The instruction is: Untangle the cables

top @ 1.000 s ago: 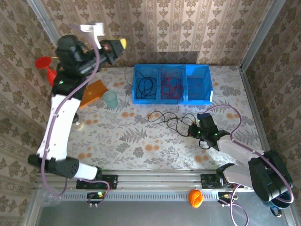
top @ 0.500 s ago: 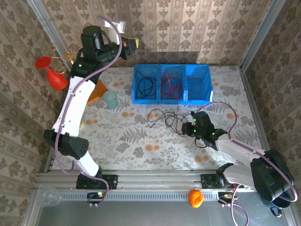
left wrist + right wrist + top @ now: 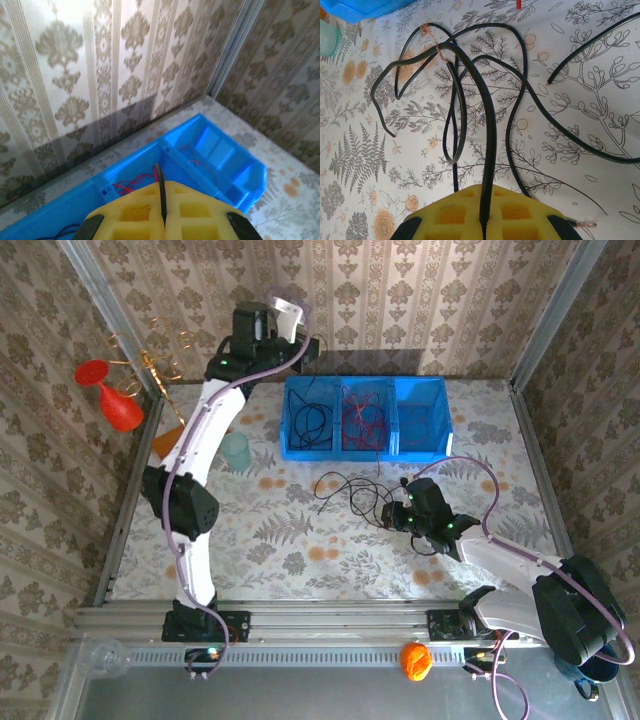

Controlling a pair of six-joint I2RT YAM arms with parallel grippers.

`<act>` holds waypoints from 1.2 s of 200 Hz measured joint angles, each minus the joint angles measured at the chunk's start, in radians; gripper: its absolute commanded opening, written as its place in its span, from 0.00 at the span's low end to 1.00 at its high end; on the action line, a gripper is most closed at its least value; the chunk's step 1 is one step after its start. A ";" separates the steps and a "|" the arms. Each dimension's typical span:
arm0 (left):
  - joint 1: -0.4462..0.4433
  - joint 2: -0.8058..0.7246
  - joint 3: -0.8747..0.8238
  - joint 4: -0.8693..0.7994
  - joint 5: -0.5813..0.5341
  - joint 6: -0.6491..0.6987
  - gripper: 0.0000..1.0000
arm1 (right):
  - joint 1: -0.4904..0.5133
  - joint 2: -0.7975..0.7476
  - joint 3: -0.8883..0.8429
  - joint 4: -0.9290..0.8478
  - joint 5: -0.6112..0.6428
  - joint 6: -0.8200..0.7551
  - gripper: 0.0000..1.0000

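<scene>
Counting cables (image 3: 362, 420) in the blue bin (image 3: 420, 453) as done, a black tangle (image 3: 490, 145) remains, clamped by the right end effector (image 3: 484, 195); left end effector (image 3: 162, 200) closed.

Tangled, looping black cables (image 3: 489, 150)

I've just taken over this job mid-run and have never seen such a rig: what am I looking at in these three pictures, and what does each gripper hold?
Two robot arms are bolted at the near edge of a table, each ending in a two-finger gripper with yellow pads. One picture looks down from above and behind them; the other two come from cameras on the wrists. The left gripper is shut, raised by the far wall above the blue bin; the dark line between its pads may be a cable or just the seam. The right gripper is shut on a black cable lying loose on the table. The bin holds black cables and red cables.
</scene>
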 measured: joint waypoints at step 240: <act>-0.016 0.019 -0.206 -0.067 -0.173 -0.008 0.82 | 0.034 -0.138 -0.002 -0.121 0.012 -0.049 0.00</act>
